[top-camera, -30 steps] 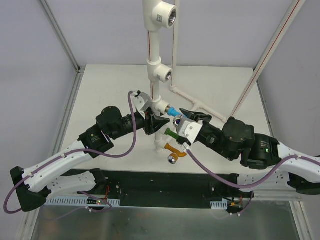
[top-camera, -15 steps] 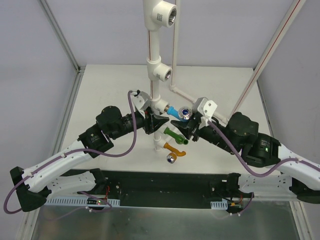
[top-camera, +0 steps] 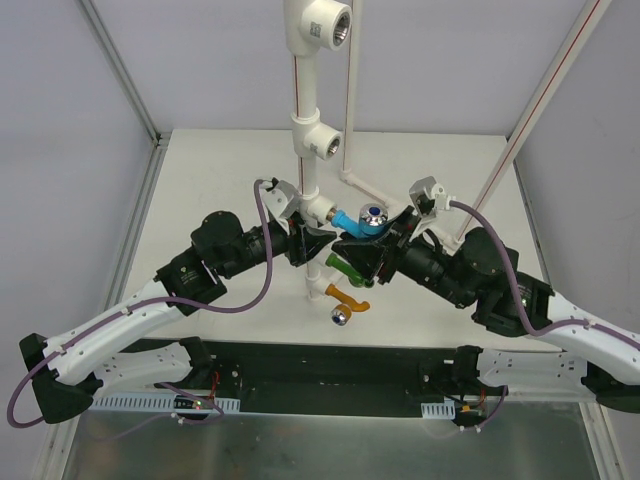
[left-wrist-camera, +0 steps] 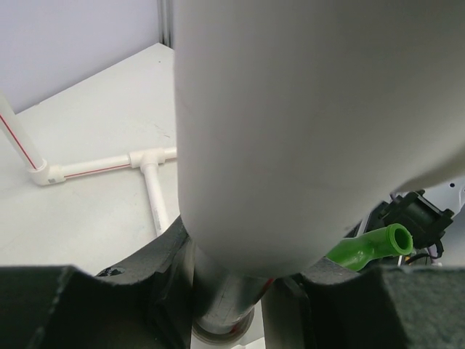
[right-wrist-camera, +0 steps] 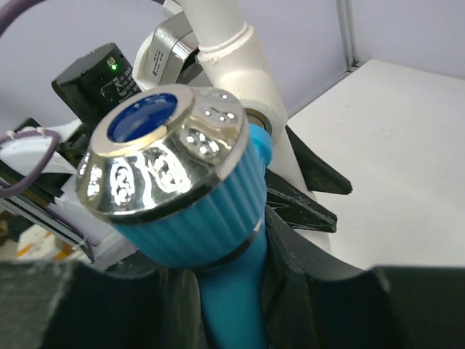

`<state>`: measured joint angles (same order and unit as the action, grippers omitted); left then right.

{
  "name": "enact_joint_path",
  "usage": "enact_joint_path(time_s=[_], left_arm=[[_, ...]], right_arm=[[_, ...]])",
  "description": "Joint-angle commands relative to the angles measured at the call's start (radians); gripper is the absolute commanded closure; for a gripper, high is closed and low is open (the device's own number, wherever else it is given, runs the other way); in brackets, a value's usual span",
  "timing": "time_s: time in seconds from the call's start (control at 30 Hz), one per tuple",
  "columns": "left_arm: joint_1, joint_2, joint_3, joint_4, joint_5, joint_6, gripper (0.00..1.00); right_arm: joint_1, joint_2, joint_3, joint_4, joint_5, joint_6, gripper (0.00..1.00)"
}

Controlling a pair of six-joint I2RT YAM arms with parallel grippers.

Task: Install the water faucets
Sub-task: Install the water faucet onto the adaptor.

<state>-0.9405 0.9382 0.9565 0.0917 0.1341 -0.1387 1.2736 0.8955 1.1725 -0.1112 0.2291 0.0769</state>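
Three taps sit at the white upright pipe (top-camera: 305, 130) in mid worktop (top-camera: 220, 170): blue tap (top-camera: 348, 220) highest, green tap (top-camera: 345, 268) beneath, orange tap (top-camera: 350, 298) lowest, each jutting toward the right arm.

Left hand (top-camera: 305, 245) closed around the pipe just beside the blue tap's fitting, fingers (left-wrist-camera: 94, 298) either side of the tube in the wrist view. Probably there to brace the stand against twisting.

Right hand (top-camera: 376, 244) closed on the blue tap's body, with the ribbed knob (right-wrist-camera: 156, 156) and its chrome cap poking up clear of the fingers (right-wrist-camera: 327, 298). Gripped low on the body, likely for rolling the wrist and screwing the threaded end into the socket. Depth of thread in the fitting: cannot tell from any view.

Green and orange apparently seated already, neither touched by a hand. Joined-up pipework (left-wrist-camera: 145, 163) running along the worktop behind the stand, well apart from both hands and seemingly no part of this step.
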Motion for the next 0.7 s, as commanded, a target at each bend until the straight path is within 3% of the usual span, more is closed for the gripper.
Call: enact_joint_path(time_s=[0.0,0.67], left_arm=[[-0.050,0.047,0.044,-0.026,0.156,-0.208,1.00],[-0.049,0.045,0.025,-0.018,0.144,-0.203,1.00]], right_arm=[[0.003,0.091,-0.050,0.041,-0.066,0.303,1.00],[-0.002,0.023,-0.146,0.162,0.009,0.829,1.00]])
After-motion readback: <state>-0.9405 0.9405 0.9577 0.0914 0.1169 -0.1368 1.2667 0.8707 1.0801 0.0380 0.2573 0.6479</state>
